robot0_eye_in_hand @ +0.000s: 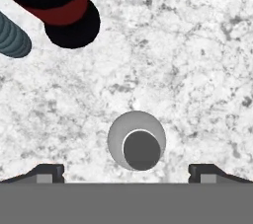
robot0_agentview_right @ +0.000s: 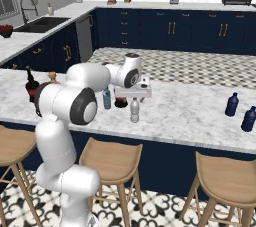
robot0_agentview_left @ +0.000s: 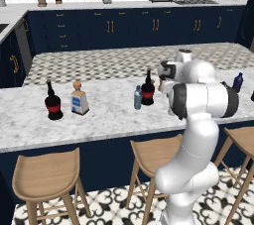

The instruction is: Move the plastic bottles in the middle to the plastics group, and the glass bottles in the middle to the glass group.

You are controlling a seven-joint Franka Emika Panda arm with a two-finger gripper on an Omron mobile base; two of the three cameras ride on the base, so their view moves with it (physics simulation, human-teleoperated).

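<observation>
Plastic bottles wait mid-table: in the left base view the teal bottle (robot0_agentview_left: 138, 97) stands just beside the middle black bottle (robot0_agentview_left: 148, 90); the glass group (robot0_agentview_left: 67, 101) sits far left, nothing sorted yet. In the right base view the pale bottle (robot0_agentview_right: 134, 109) stands under the gripper (robot0_agentview_right: 133, 92), navy bottles (robot0_agentview_right: 231, 104) far right. In the hand view the fingers (robot0_eye_in_hand: 49, 172) stand apart over its cap. No label is legible.

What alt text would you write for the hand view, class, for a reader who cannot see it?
Looking straight down, the open gripper hangs over a pale grey bottle standing upright on the marble counter. At upper left are the black bottle with its red band and the teal bottle.
</observation>
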